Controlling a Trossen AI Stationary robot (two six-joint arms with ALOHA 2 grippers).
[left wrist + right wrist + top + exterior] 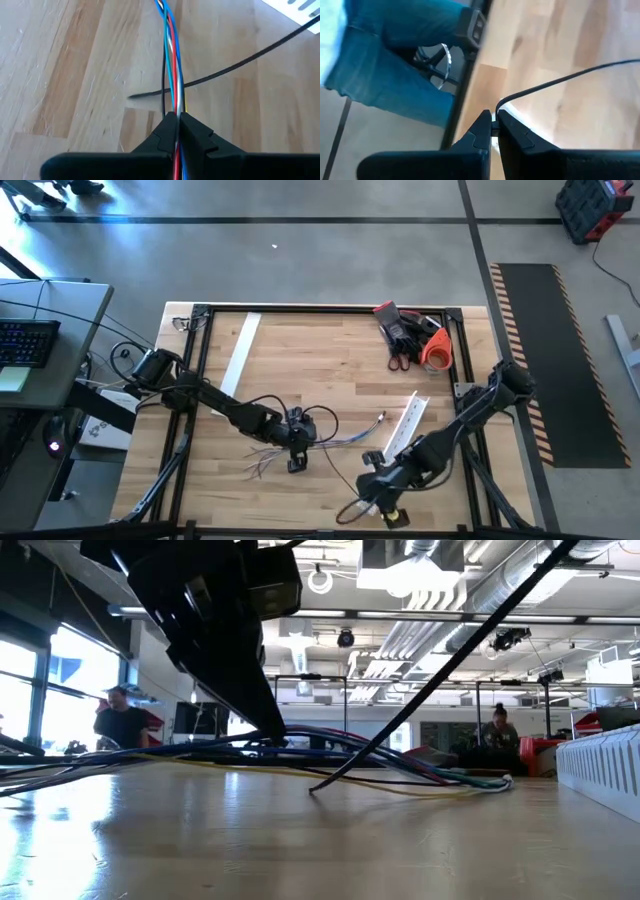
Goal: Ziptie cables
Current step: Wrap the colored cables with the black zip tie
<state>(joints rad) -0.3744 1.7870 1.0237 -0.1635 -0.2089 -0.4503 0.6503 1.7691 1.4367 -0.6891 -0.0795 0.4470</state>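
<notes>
In the lower middle of the high view we have the left gripper [296, 442] down on the light wooden table [330, 360], its dark fingers [192, 135] pressed together on the cables [172, 75], a thin bunch of blue, red, white and dark wires. From that pinch the bunch runs toward the centre right of the frame, and its loose ends fan out to the lower left.

Our right gripper [385, 505] sits near the bottom edge, right of centre, by the table's front rim. Its fingers [512, 131] are closed on the end of a thin black strap [560, 80], most likely the ziptie, which curves across the wood and crosses the wire bunch just ahead of the left fingers.

We judge the step in hand to be the wrapping: the wires are gathered and held, and the tie is gripped but not yet looped. Next, we would need to bring the strap around the bunch near the pinch, feed its tip through its head and pull it snug while the left grip keeps the wires together.

A long white slotted plastic channel strip [405, 425] lies just right of centre; a red, black and orange heap of tools [410, 335] sits at upper right
</notes>
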